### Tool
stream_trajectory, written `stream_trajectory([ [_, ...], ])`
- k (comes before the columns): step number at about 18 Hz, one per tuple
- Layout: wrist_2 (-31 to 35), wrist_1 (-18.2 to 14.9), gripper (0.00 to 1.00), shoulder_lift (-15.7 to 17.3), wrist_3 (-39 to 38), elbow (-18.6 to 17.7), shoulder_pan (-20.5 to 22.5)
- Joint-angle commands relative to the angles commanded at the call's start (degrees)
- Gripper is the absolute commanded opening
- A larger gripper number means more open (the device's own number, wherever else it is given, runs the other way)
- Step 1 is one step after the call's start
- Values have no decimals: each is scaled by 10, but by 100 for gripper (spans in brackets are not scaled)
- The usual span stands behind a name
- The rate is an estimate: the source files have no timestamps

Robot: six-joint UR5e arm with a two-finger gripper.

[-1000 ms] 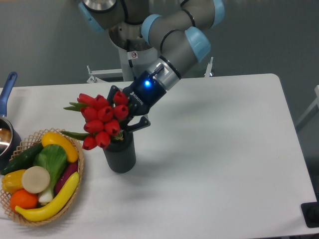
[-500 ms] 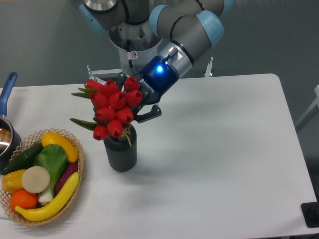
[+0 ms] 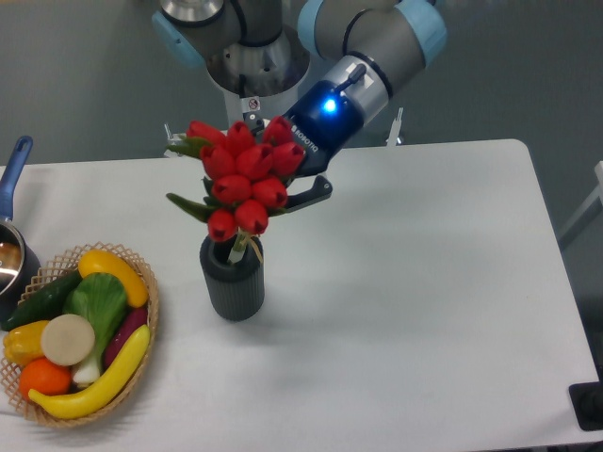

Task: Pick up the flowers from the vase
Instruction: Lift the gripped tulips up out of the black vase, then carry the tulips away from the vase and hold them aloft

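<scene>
Grey wall and a white table (image 3: 405, 311) frame the scene. Above the table, the flowers (image 3: 247, 181) hang in a tight red bunch, raised so that the buds sit clear above the vase (image 3: 233, 280); only a few pale stem ends appear to reach its mouth, and whether they are fully free of it cannot be told. The gripper (image 3: 287, 184) comes in from the right behind the bunch, its fingers closed on the flowers among the leaves and stems, with one dark finger visible just right of the buds.

The lift looks nearly done, but the last part is the risky one. If the stem ends are caught on the rim, a sideways pull could tip the narrow vase over. The hold sits on soft stems, so the bunch could also slip or swing and knock the vase.

Apart from those stem tips, the vase's mouth shows nothing else. Well apart to the left, a wicker basket (image 3: 146, 325) holds yellow, green, orange and purple vegetables, and at the far left edge a blue-handled pot (image 3: 11, 254) shows something brownish inside.
</scene>
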Motion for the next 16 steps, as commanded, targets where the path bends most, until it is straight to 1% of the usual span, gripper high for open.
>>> stream_trajectory([
  [3, -14, 0, 1, 4, -4, 2, 12],
  [8, -14, 0, 1, 4, -4, 11, 36],
  [11, -14, 1, 2, 2, 2, 25, 69],
  [14, -8, 0, 3, -11, 1, 50, 84],
  [16, -3, 1, 3, -28, 2, 63, 105],
])
